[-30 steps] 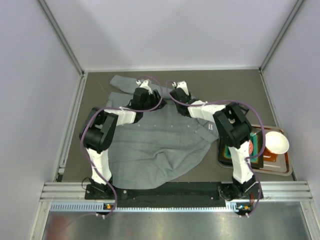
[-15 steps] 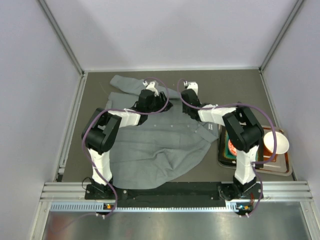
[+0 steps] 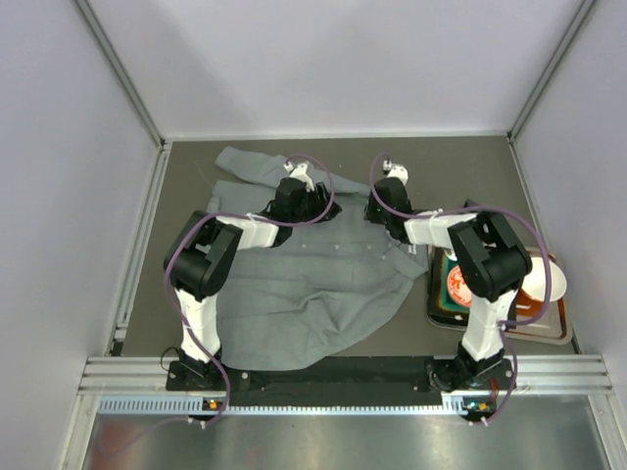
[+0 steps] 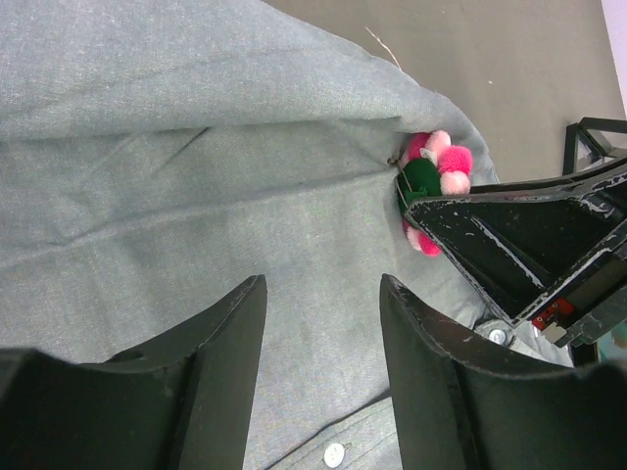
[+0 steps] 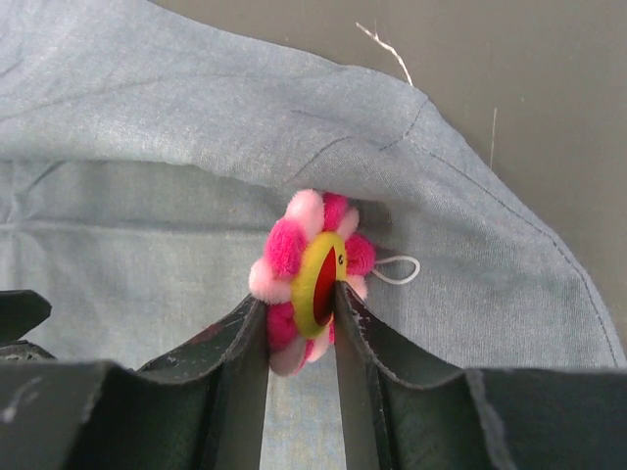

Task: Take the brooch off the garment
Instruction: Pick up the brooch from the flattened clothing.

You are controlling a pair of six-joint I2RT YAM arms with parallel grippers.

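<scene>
- The right gripper has its fingers partly closed, pinching the brooch edge-on, near the 1 o'clock edge of the garment.
- The left gripper is half open over the grey cloth and grips nothing; the brooch sits at its 1 o'clock.
- A tray lies at the garment's 3 o'clock.

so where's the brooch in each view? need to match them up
Top external: not discernible, hidden by the right gripper near the far edge of the shirt.
Left wrist: upper right, the brooch sits at the shirt's edge, against the right gripper's finger.
Right wrist: centre, pinched in the right gripper.
Shared landmark: the shirt's curved edge against the dark table.
</scene>
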